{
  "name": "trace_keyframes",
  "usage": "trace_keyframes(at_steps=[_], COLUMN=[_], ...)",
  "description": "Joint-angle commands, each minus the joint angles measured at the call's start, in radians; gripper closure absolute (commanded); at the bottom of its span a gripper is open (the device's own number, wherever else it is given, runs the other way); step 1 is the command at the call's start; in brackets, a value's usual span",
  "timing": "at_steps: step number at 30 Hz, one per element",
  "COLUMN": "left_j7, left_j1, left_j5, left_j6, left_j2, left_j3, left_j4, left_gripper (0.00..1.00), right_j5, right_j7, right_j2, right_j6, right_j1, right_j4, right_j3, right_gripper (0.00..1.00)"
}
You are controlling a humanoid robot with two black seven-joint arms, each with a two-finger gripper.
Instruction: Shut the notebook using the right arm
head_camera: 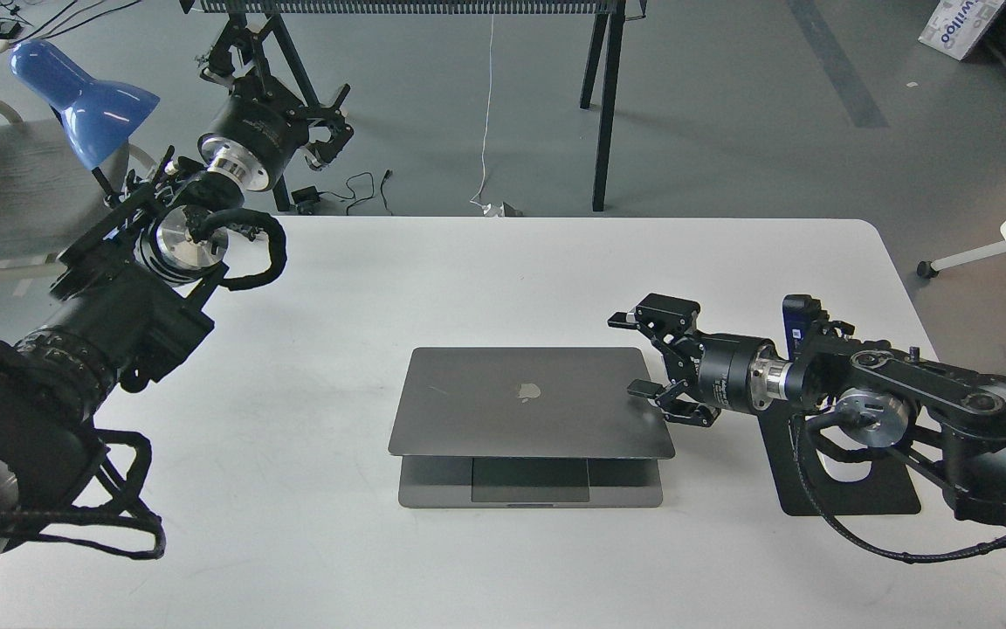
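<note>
The notebook is a space-grey laptop lying in the middle of the white table. Its lid, with a light apple logo, is lowered almost flat. A narrow gap at the front shows the trackpad and the base's front strip. My right arm comes in from the right. My right gripper is open and empty at the lid's back right corner, and its lower finger is at the lid's right edge. My left gripper is raised past the table's far left edge, dark and hard to read.
A black mouse pad with a white mouse lies under my right arm. A blue lamp and a grey chair stand at the far left. A black stand and cables are on the floor behind the table.
</note>
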Motion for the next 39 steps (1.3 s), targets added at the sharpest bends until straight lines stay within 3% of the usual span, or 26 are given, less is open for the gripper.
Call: trace_keyframes(at_steps=[1,28,33,39], left_j7=[0.002,0.002,0.002,0.002], left_j1=[0.000,0.000,0.000,0.000], left_j5=[0.001,0.001,0.001,0.001], left_j6=[0.000,0.000,0.000,0.000], left_j2=[0.000,-0.002,-0.002,0.000], left_j3=[0.000,0.000,0.002,0.000], left_j4=[-0.001,-0.001,-0.001,-0.001], left_gripper=[0.00,0.00,0.00,0.00], right_j5=[-0.041,-0.109,-0.107,-0.105], right_j7=[0.000,0.000,0.004,0.009], right_j2=[0.001,0.019,-0.004,-0.142], right_j6=[-0.014,-0.055,-0.052,-0.044], right_j1=[-0.023,-0.038,-0.035,-0.040], right_j4=[-0.002,0.001,0.044,0.164], right_j3=[-0.001,-0.064,-0.044,0.076], right_gripper=[0.00,0.00,0.00,0.00])
